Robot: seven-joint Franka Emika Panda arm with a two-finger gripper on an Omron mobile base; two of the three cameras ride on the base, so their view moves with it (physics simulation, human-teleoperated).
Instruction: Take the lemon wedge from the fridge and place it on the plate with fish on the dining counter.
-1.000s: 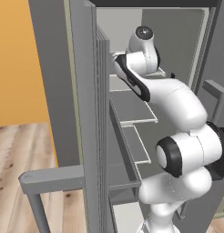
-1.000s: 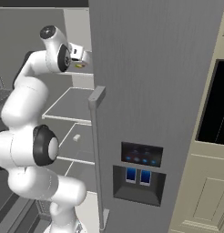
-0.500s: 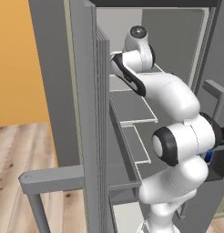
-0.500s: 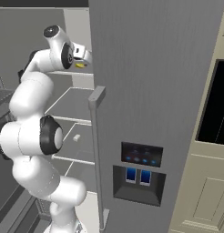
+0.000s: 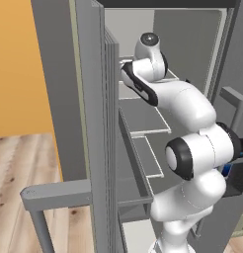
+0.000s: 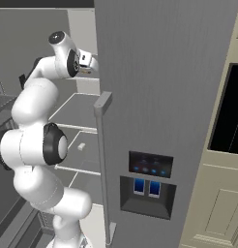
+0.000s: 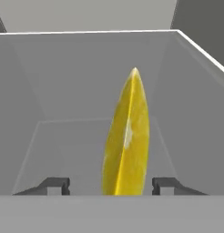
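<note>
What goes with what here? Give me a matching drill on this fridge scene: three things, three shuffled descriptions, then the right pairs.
Things:
1. lemon wedge
2. door handle
3. dispenser panel

Descriptions:
A. dark, with two small blue lit squares
B. bright yellow, standing on its edge
C. long grey bar, upright on the shut door

Pairs: 1-B, 2-C, 3-A

One lemon wedge (image 7: 126,136), one fridge (image 6: 159,97) with two doors, one small pale piece (image 6: 81,146) on a shelf, one gripper (image 7: 111,186).
</note>
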